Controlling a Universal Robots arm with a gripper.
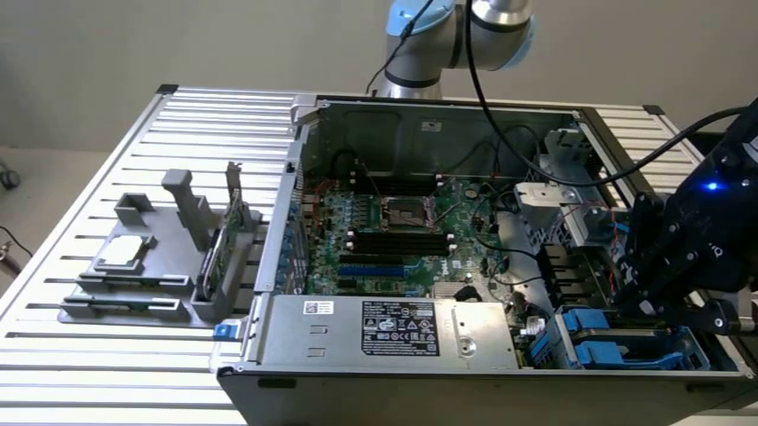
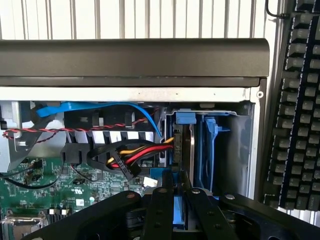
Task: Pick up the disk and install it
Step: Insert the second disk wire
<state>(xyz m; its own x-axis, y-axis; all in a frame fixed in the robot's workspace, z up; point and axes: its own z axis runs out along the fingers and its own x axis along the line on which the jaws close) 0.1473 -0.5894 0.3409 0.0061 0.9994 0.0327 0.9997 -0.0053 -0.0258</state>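
The disk stands edge-on in the drive bay at the case's corner, and its blue carrier rail shows at the far end. My gripper is shut on the disk's near end, with a black finger on each side of the blue rail. In the exterior view my gripper hangs low over the blue bays at the exterior view's right, inside the open computer case. Most of the disk's face is hidden by the bay and my fingers.
A second blue carrier sits beside the disk. Red, yellow and black power cables and a blue cable lie close. The power-supply box and motherboard fill the case. A grey fixture holds a chip. A keyboard lies outside.
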